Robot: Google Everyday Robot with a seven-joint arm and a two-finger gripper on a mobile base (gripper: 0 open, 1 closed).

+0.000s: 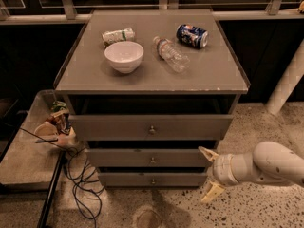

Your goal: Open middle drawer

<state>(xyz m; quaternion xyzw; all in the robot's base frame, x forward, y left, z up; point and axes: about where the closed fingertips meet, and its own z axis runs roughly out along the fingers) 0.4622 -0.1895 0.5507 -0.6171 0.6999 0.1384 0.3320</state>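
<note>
The grey cabinet (152, 75) has three drawer fronts stacked under its top. The middle drawer (123, 157) is the mid-sized one, with a small round metal knob (152, 160) at its centre; only its flat front shows. My gripper (209, 173) hovers low at the right, just off the right end of the middle and bottom drawer fronts. It is open, with one cream fingertip (207, 152) pointing up-left and the other pointing down. Nothing is between the fingers, and they are well right of the knob.
On the cabinet top are a white bowl (124, 56), a lying plastic bottle (170, 54), a blue can (192, 35) and a crumpled packet (118, 35). A low side shelf (26, 160) with clutter and a trailing black cable (80, 184) sits left. A white post (287, 80) stands right.
</note>
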